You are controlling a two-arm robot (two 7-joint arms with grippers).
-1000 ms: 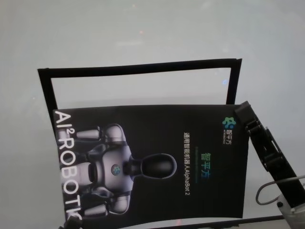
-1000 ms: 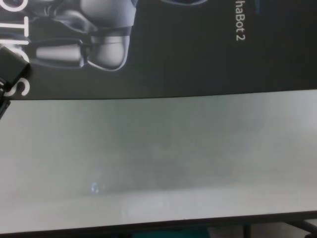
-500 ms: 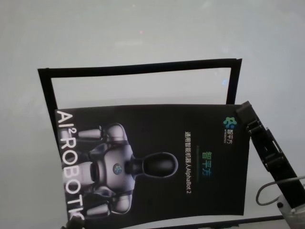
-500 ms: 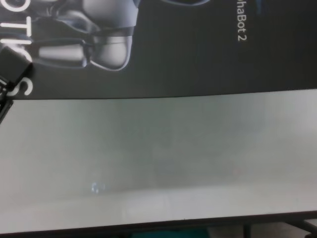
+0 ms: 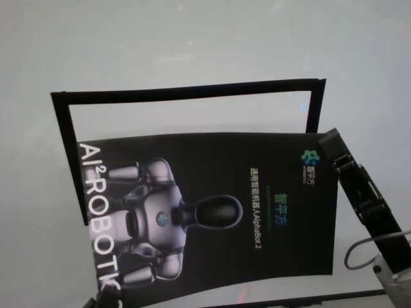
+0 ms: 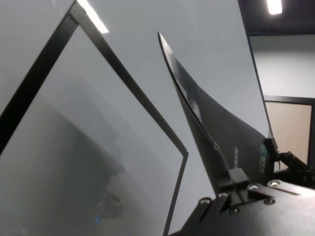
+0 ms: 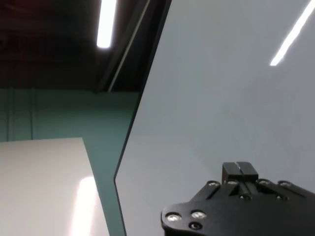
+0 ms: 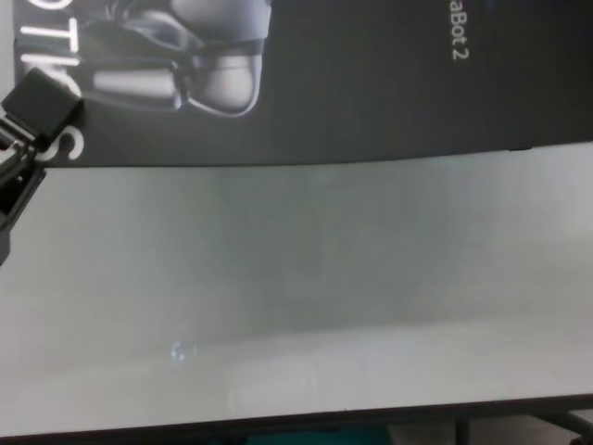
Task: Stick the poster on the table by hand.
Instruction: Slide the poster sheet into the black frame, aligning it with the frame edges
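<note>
Head view: the poster [image 5: 212, 212] lies over the near part of the white worktop [image 5: 192, 38], its far edge overlapping a black rectangular tape outline [image 5: 186, 88] stuck on the surface. The printed robot figure and the big white letters run along the poster's left side, and its small coloured logo sits near the far right corner. The right gripper [image 5: 330, 138] meets that far right corner of the poster, with its dark jointed linkage running back toward the lower right; whether it pinches the sheet cannot be told from here. At the lower left edge of the view a dark tip of the left arm just shows at the poster's near left corner.

Left wrist view: the left gripper [image 6: 235, 178] is pressed together on the poster's edge, and the sheet rises from it in a curve, lifted off the worktop, with the black tape outline lying on the surface beside it. The right arm shows small at the far end of the sheet.

Right wrist view: the right gripper's black tip [image 7: 239, 170] shows before the pale worktop filling the right part of the view; its state cannot be told.

Chest view: the left gripper [image 8: 42, 104] sits at the poster's near left corner, over the white letters, and the poster's near edge runs across the bare worktop
</note>
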